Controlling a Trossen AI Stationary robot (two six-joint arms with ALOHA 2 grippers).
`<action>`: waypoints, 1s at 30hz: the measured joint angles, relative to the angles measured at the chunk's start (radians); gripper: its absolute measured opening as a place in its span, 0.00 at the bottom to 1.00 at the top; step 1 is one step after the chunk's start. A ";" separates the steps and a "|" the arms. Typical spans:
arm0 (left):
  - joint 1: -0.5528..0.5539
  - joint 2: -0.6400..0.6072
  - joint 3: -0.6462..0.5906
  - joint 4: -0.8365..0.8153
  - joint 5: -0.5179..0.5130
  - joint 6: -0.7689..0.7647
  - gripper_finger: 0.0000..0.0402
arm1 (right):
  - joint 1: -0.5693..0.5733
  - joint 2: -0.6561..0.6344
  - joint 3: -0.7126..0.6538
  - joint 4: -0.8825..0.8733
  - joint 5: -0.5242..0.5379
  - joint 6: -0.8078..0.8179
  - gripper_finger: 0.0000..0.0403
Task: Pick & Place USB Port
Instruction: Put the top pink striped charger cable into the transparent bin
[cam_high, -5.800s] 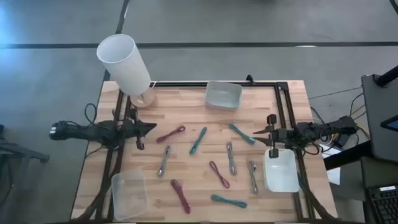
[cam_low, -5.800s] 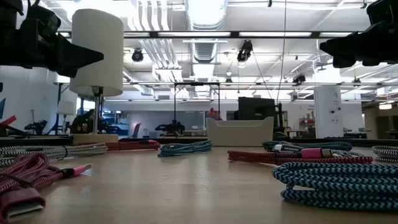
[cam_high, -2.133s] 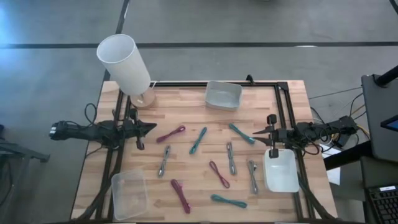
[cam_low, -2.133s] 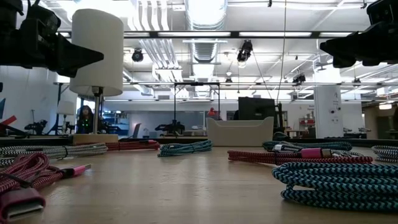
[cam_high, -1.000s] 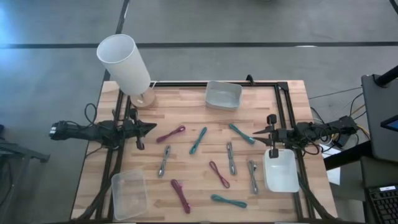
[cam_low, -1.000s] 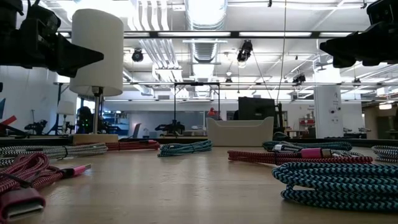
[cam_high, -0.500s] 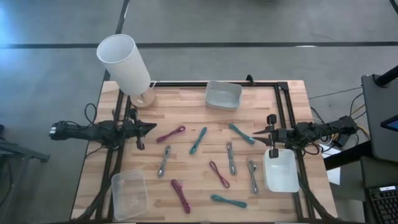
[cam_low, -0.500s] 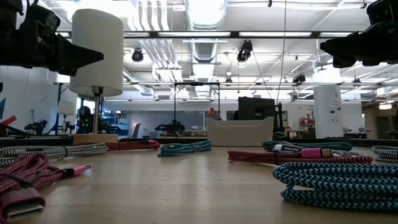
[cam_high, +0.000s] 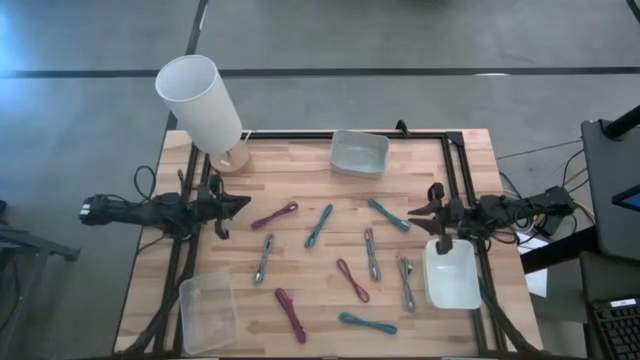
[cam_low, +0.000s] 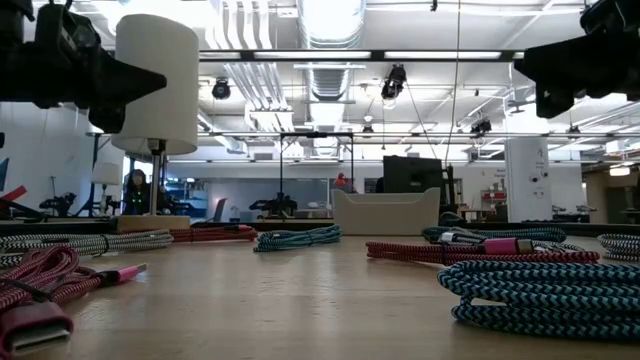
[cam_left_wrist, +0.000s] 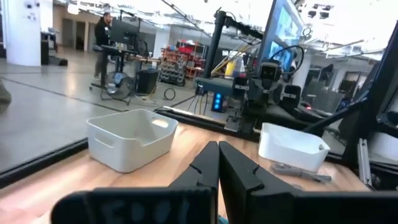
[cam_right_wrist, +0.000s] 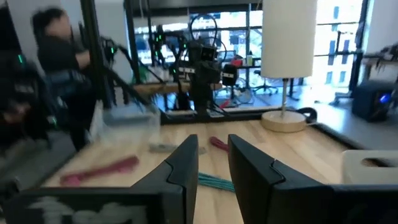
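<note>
the left gripper (cam_high: 243, 204) hangs over the table's (cam_high: 300, 165) left edge with its fingers pressed together and empty, the right gripper (cam_high: 412, 214) over the right edge with fingers a little apart and empty. no writing can be read on either. the braided usb cables (cam_high: 319, 226) lie scattered apart across the middle between them, with bare wood along the far side by the white bin (cam_high: 359, 153); the lamp (cam_high: 200, 102) hides the far left corner.

person (cam_right_wrist: 56, 56) blurred, cable connectors (cam_high: 265, 258) too small to tell
</note>
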 joint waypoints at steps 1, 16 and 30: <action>0.000 0.000 0.000 0.007 0.000 0.008 0.03 | 0.000 0.000 0.000 0.004 0.000 0.009 0.22; 0.000 0.004 0.034 0.051 -0.003 0.045 0.07 | 0.000 0.009 0.000 0.201 0.007 -0.102 0.17; 0.000 0.194 0.172 0.045 0.013 -0.001 0.40 | 0.000 0.322 0.066 0.442 0.028 -0.093 0.35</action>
